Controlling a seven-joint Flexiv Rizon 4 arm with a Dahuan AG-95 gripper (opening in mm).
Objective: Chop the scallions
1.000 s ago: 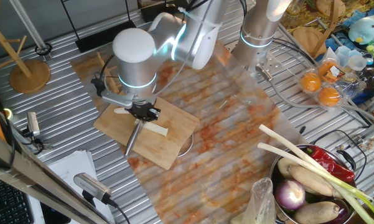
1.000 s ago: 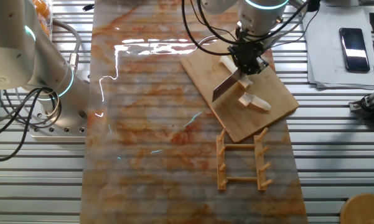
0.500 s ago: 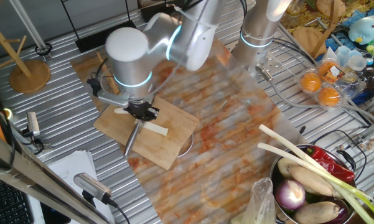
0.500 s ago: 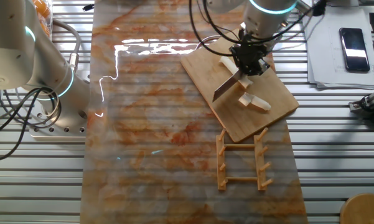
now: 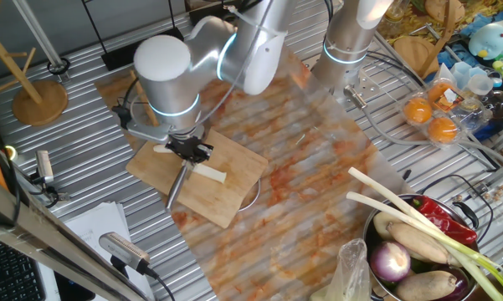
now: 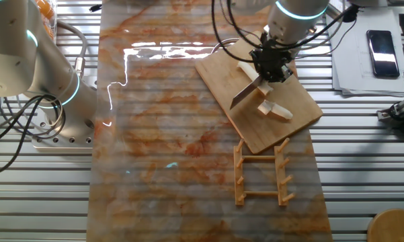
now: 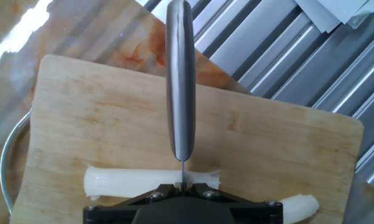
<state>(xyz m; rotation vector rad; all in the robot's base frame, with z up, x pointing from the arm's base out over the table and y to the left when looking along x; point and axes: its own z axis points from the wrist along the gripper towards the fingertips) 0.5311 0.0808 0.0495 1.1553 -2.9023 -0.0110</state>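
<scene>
The scallions lie as pale cream pieces on a wooden cutting board (image 5: 228,201) (image 6: 296,101) (image 7: 267,143). One piece (image 5: 210,173) (image 6: 274,111) (image 7: 127,182) lies under the blade. A second piece (image 5: 161,149) (image 6: 245,68) (image 7: 295,205) lies to one side of the blade. My gripper (image 5: 189,151) (image 6: 270,67) (image 7: 183,186) is shut on a knife (image 5: 177,186) (image 6: 245,93) (image 7: 180,81). The blade points down over the first piece, near its end. In the hand view I see it edge-on along its spine. Whether the edge touches the board is hidden.
A metal bowl rim (image 5: 251,197) pokes out from under the board. A wooden rack (image 6: 261,172) lies beside the board. A pot (image 5: 377,259) holds onion, pepper and long green-leaved stalks (image 5: 406,209). Oranges (image 5: 431,109), a phone (image 6: 381,44) and a second arm's base (image 6: 33,67) stand round the edge.
The arm's upper joints have swung a little towards the left of the one fixed view. The gripper and knife have stayed in place over the board. The pieces lie as before.
</scene>
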